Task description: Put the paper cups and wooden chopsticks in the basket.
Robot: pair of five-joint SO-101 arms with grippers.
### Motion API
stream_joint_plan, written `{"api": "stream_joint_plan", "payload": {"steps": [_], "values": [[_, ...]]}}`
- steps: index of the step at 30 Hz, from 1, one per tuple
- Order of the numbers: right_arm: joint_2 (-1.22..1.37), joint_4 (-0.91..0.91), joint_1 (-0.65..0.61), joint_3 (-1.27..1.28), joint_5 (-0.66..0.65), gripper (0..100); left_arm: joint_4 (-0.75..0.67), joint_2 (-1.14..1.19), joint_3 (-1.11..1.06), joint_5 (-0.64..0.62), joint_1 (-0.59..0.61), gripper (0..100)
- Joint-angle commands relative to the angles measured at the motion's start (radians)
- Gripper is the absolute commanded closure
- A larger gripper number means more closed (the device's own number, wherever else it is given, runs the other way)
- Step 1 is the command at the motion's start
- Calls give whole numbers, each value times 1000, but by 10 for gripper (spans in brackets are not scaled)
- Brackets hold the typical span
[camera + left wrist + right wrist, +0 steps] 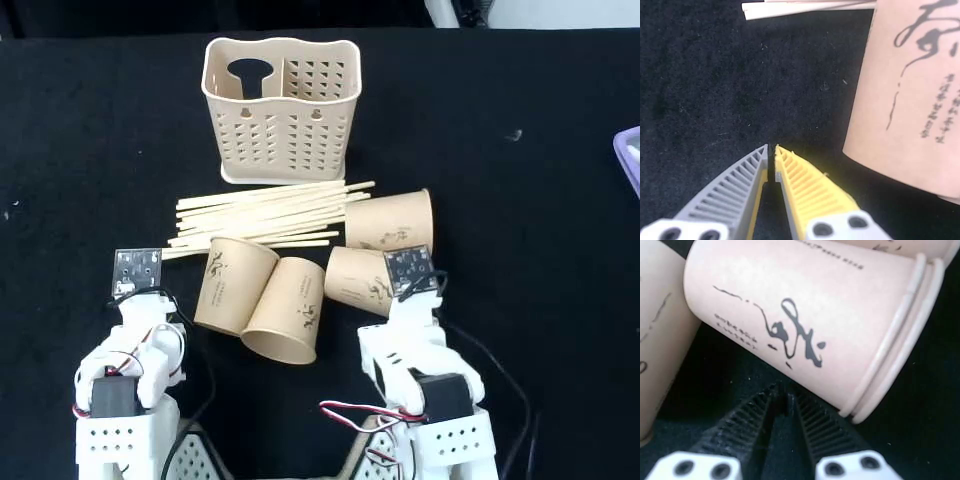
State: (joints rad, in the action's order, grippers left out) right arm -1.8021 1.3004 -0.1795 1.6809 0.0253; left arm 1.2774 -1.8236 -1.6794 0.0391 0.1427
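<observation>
While 4 paper cups (pixel 235 285) lie sideways, chopsticks (pixel 270 215) run left-to-right.

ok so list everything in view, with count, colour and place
beige perforated plastic basket: one, beige, upright, far middle of table
pale wooden chopsticks: loose bundle, count unclear, pale, flat before the basket
tan paper cups: four, tan with dark print, on their sides nearer the arms
purple object: one, purple, at the table's right edge
black table cover: one, black, under everything
left arm's fingers: grey and yellow, shut, beside a cup
right arm's fingers: black, shut, beside a cup
</observation>
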Motion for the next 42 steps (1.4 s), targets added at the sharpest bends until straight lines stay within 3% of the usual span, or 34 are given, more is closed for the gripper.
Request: {"api": "stream_joint_plan", "payload": {"steps": [1,12,17,22,28,32,36,42], "values": [[-93,5,8,2,8,984,-2,-6,-21,-9,-5,970],[-91,-17,-20,-24,3,984,-2,-6,-21,-9,-5,970],[-90,31,-14,-213,3,983,-2,-6,-21,-9,-5,970],[-91,-107,61,-395,-5,983,-2,-6,-21,-9,-5,970],[-91,-330,124,-473,-227,922,-2,-6,-21,-9,-5,970],[-67,-296,129,-506,-118,823,-2,-6,-21,-8,-12,970],[73,-270,147,-562,-57,832,-2,-6,-21,-8,-8,970],[501,-153,144,-786,37,828,-2,-6,-21,-9,-10,970]]}}
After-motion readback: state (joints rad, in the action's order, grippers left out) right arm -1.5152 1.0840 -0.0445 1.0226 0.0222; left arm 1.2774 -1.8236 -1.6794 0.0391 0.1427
